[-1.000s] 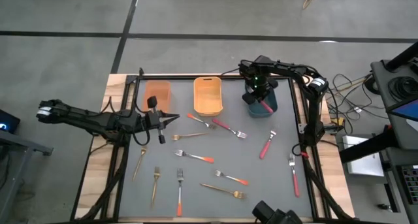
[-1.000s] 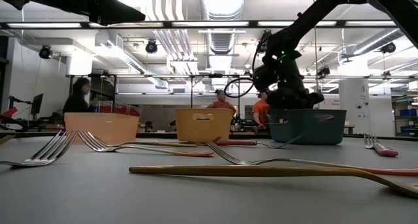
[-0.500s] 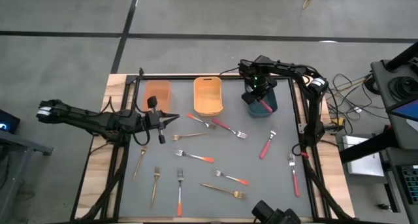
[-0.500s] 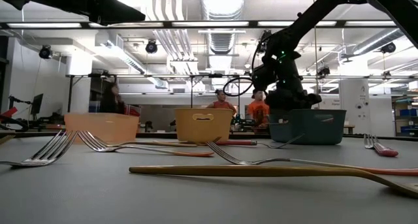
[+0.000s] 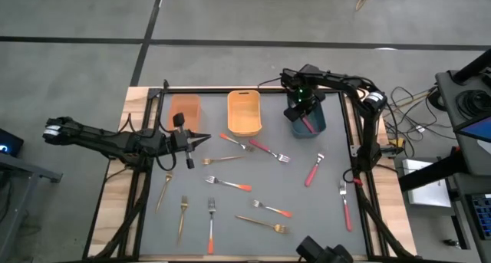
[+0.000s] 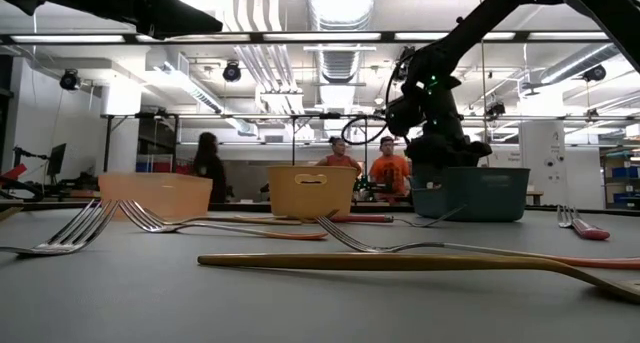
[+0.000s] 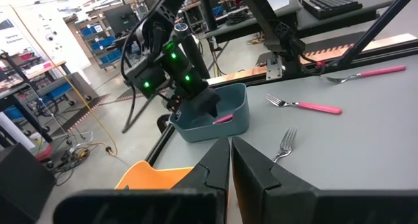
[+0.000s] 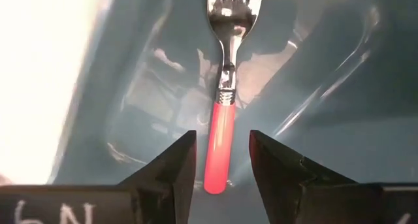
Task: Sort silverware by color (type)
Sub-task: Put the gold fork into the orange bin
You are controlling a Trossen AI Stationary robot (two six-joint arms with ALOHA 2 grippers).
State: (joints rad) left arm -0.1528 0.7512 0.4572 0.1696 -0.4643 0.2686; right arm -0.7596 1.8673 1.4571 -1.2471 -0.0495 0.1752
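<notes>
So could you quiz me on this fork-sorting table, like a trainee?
1. True or false: the right gripper is open above the blue bin.
2. Which fork lies inside that bin: A gold, B orange-handled, C pink-handled?
3. Fill in: the left gripper, waiting beside the orange bin, is ____.

Key: 1 true; 2 C; 3 shut.

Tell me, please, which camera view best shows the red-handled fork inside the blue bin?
The right wrist view: the red-handled fork fills it, inside the blue bin. The high and left wrist views show only its handle; the low view hides it.
</notes>
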